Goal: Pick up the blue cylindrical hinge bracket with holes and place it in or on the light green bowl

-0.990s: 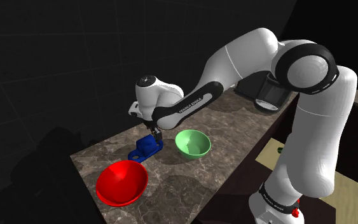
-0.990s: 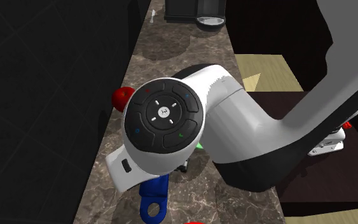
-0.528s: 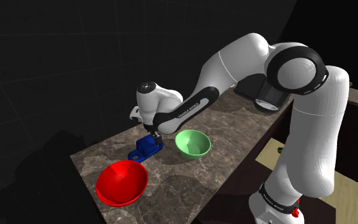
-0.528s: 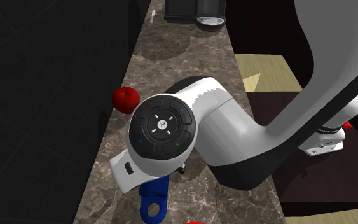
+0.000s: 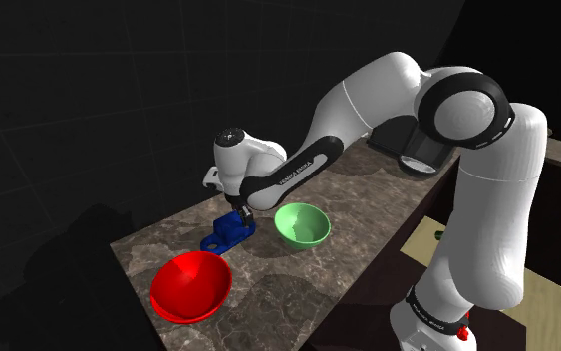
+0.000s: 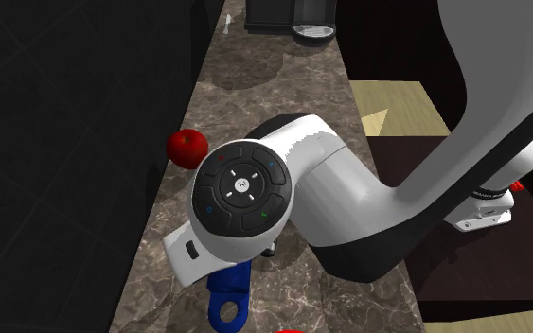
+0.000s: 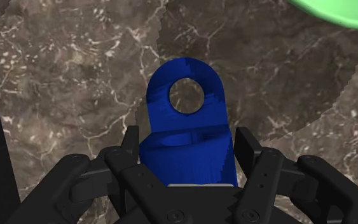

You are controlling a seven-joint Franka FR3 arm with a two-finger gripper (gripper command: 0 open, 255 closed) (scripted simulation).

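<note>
The gripper (image 7: 187,139) is down at the counter (image 7: 63,76) with its two fingers (image 7: 130,145) pressed against either side of the blue bracket (image 7: 187,159), pinching its rounded barrel between them. The bracket's flat tab, with one round hole through it, sticks out past the fingertips and lies flat over the dark veined stone, which shows through the hole. The rim of the green bowl (image 7: 343,9) shows beyond the bracket, off to one side.

In the shoulder view the arm (image 5: 368,100) reaches up and to the left from its stand, and the gripper (image 5: 243,210) points down onto the bracket (image 5: 223,234). The bracket sits on the counter (image 5: 298,289) between two bowls. The green bowl (image 5: 302,224) stands just beside it toward that view's right, apart from it. The red bowl (image 5: 191,286) is near it toward the lower left, with the tab end pointing that way. Both bowls stand upright. A dark appliance (image 5: 418,150) stands farther along the counter, behind the arm.

In the second exterior view the white wrist, with its round dark cap (image 6: 243,186), covers the gripper. The tab end of the bracket (image 6: 234,279) pokes out below it on the counter (image 6: 255,85). A red apple (image 6: 187,147) lies near the counter's edge on that view's left, well apart from the bracket. The appliance (image 6: 293,14) stands at the far end.
</note>
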